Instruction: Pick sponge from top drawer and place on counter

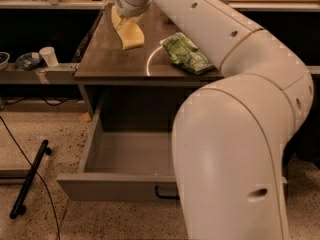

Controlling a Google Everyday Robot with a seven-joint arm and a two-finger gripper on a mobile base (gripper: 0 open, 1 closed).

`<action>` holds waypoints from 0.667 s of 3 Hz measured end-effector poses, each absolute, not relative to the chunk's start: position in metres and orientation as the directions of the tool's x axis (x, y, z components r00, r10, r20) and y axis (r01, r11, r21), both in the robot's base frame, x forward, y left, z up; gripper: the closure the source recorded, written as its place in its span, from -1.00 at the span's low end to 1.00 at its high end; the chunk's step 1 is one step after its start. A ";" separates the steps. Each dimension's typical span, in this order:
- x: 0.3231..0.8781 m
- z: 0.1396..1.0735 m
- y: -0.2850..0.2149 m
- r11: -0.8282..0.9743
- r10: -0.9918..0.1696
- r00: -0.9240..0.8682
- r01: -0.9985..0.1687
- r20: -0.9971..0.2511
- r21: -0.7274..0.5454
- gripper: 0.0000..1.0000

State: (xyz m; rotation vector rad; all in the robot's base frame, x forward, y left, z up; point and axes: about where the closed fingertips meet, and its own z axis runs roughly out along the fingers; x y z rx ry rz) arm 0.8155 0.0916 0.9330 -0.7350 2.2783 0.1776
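Observation:
My gripper [120,17] is at the back left of the counter [107,59], at the end of the big white arm [235,134]. It is opening at the top edge of the pale yellow sponge [131,34], which is tilted with its lower end at or just above the counter top. The top drawer [127,151] under the counter is pulled open and its visible inside is bare. Its front panel [107,188] carries a dark handle [165,195]. The arm hides the drawer's right part.
A wrinkly green packet [187,53] lies on the counter's right side, over the thin white circle [149,64]. A side shelf [35,75] on the left holds a white cup [48,55] and bowls [27,60]. A black rod [30,179] and cable lie on the floor.

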 end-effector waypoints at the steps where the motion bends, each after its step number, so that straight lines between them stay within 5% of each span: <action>1: 0.815 0.933 0.092 0.828 -0.455 -0.575 -0.555 -0.680 -0.085 -1.00; 2: 0.815 0.933 0.092 0.828 -0.455 -0.575 -0.555 -0.680 -0.085 -1.00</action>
